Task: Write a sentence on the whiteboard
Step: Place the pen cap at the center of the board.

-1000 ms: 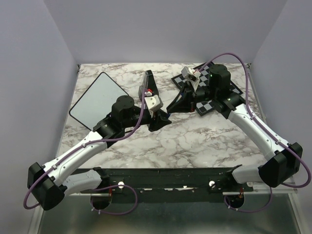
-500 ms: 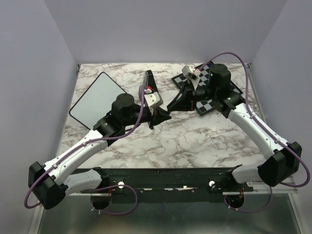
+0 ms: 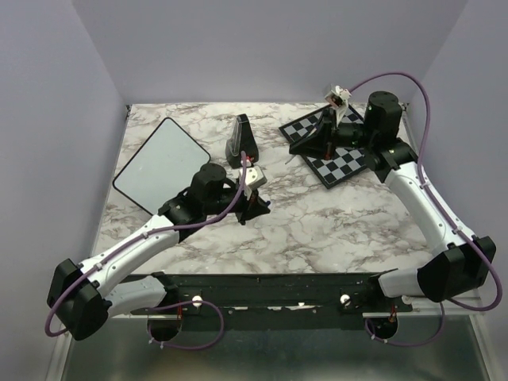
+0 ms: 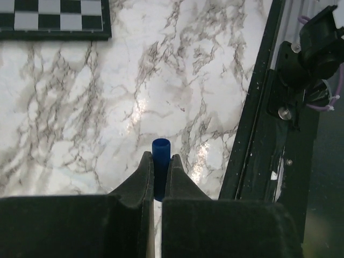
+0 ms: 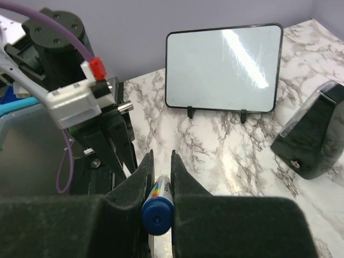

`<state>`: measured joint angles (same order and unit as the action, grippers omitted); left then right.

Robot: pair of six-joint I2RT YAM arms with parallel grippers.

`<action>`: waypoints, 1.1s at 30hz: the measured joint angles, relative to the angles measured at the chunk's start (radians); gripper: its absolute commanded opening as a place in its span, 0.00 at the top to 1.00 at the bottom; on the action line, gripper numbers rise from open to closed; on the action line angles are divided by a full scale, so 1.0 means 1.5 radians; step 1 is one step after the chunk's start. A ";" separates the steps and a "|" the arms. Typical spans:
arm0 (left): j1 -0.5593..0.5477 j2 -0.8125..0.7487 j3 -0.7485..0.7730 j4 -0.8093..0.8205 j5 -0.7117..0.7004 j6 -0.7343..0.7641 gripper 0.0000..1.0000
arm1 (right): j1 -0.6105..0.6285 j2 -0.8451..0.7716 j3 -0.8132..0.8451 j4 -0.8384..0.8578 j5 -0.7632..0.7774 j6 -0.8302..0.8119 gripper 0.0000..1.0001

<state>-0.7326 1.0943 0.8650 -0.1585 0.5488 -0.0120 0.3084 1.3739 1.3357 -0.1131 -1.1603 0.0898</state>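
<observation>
Hands: left hand (image 4: 159,157) pinched tight around a blue cylinder (image 4: 160,148); right hand (image 5: 161,156) clamped on a marker (image 5: 157,207).
Fingers (image 4: 134,185): matte black and wedge-shaped, tapering to narrow tips, on both hands.
Blue cylinder: smooth, round and flat-topped, its end poking past the fingertips.
Marker: white barrel, rainbow stripe on the label, glossy blue round end with a small dimple facing the wrist camera.
Surface (image 3: 317,226): white marble pattern with grey veins, polished, with patches of glare.
Whiteboard (image 3: 159,163): far left of the surface, well apart from both hands; a flat rectangle with rounded corners and a thin black rim, propped on two little black feet.
Whiteboard face: glossy plain white, with a bright streak of reflection across it.
Black wedge (image 3: 240,139): hard and angular, between whiteboard and chessboard, near the left hand.
Chessboard (image 3: 341,159): flat, black-and-white squares, dark border; the right hand is over its middle and lower-left edge in the top view.
</observation>
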 measured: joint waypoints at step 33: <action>-0.051 0.278 -0.185 0.316 -0.465 -0.387 0.56 | -0.101 -0.126 -0.249 0.148 0.080 0.045 0.99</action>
<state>-0.8093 1.5116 0.5869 0.3157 -0.1482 -0.5919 0.1566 1.1847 0.9627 0.1089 -1.0401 0.1570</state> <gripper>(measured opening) 0.374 0.149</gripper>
